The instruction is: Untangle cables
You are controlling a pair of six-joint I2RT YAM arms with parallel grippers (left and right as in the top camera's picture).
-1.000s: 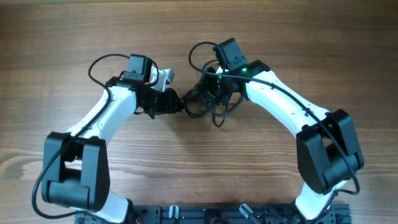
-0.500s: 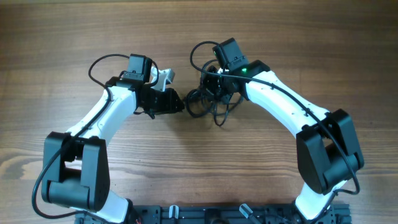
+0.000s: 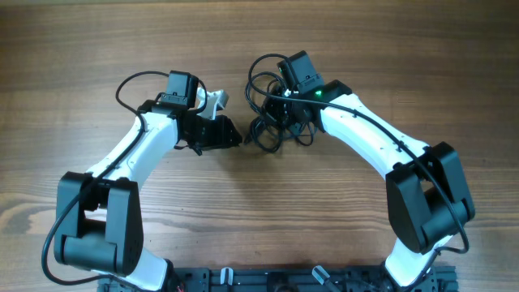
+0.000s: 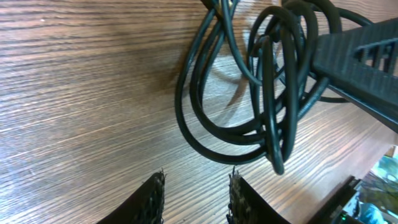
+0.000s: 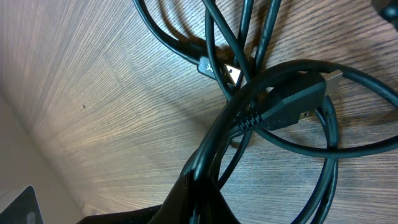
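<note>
Clamping the cables point(image 4: 268, 106) in right gripper point(image 5: 199, 199) jaws toward the table point(image 3: 81, 49) far edge, with left gripper point(image 4: 196, 194) jaws narrowly parted, empty.

Brown wood table point(image 3: 89, 49) w/ long grain lines. 1 bunch of thin black cables point(image 3: 266, 134) sits near the middle, toward the far side. Loops cross over each other. The lowest loops seem to touch the wood; the rest, can't tell.
</note>
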